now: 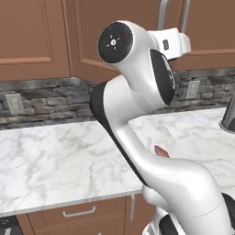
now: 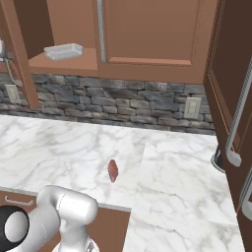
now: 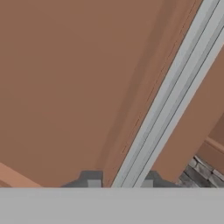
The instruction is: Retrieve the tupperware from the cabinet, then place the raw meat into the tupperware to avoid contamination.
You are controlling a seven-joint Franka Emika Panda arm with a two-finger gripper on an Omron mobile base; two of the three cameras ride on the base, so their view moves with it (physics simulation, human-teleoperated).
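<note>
The tool [image 3: 119,183] sits high up at the cabinet [image 3: 65,87], its two dark fingertips [image 3: 91,178] standing one on each side of a long silver bar handle [image 3: 175,92] with a narrow gap between them. Whether the fingertips actually press on the handle, I cannot tell.

From the right base camera, the cabinet stands open at the far left, and the tupperware [image 2: 63,50] lies on its shelf [image 2: 74,63], near the shelf's front edge. It is a shallow, whitish-clear box, resting flat.

The raw meat [image 2: 112,170] lies on the white marble desk [image 2: 59,147], well below the cabinet and near the desk's near edge. In the left base view it peeks out as a small pink tip [image 1: 161,151] just behind the white arm. Meat and tupperware are well apart, one down on the desk and the other up on the shelf, and the tool is at neither of them.

A stone backsplash [image 2: 123,101] with wall sockets runs along the far side of the desk.
</note>
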